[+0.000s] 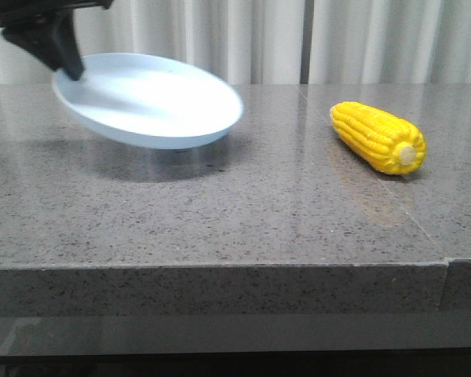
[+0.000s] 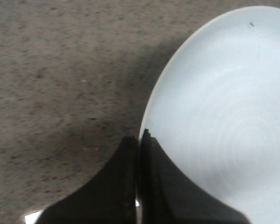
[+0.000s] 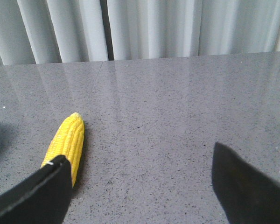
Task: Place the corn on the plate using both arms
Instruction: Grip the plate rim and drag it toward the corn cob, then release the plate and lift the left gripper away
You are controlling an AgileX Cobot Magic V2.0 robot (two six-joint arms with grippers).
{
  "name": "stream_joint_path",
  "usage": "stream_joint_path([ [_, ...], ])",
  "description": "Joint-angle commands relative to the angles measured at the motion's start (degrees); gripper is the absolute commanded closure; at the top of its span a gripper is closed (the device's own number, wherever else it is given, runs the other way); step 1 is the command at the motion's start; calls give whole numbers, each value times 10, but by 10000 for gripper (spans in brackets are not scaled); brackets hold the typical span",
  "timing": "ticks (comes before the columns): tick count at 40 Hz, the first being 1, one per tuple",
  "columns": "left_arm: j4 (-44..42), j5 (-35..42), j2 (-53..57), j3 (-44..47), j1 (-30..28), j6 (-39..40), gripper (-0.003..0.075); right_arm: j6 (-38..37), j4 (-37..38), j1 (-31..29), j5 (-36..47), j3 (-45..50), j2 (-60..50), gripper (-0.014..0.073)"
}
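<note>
The corn lies on the table's right side, well apart from the plate. Our left gripper pinches the plate's rim. Our right gripper, spread wide, has the cob off toward one finger, pointing away.

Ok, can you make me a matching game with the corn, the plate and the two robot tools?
Things:
1. corn
2. plate
3. left tool
4. right tool

States:
A. open, holding nothing
B. lifted and tilted above the table
C. lying on the table
D. shut on the plate's rim

Pairs: 1-C, 2-B, 3-D, 4-A
</note>
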State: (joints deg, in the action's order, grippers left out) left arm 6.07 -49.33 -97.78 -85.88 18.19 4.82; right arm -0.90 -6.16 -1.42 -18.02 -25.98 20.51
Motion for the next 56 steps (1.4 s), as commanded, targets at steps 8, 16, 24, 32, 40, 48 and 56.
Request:
stream_joint_path([
  [8,29,24,-27,-20,36,-2,737,5,4,-4,49,-23,8,-41],
  [16,30,19,-36,-21,36,-17,536,5,4,-4,49,-23,8,-41],
  [24,18,28,-10,-21,36,-17,146,5,4,-4,49,-23,8,-41],
  [32,-61,43,57,2,34,-2,220,5,4,-4,49,-23,8,-41],
  [40,-138,90,146,86,35,37,467,5,4,-4,49,-23,8,-41],
  [48,-137,221,233,214,35,45,618,5,4,-4,49,-23,8,-41],
  [56,-137,295,327,335,35,45,741,5,4,-4,49,-23,8,-41],
])
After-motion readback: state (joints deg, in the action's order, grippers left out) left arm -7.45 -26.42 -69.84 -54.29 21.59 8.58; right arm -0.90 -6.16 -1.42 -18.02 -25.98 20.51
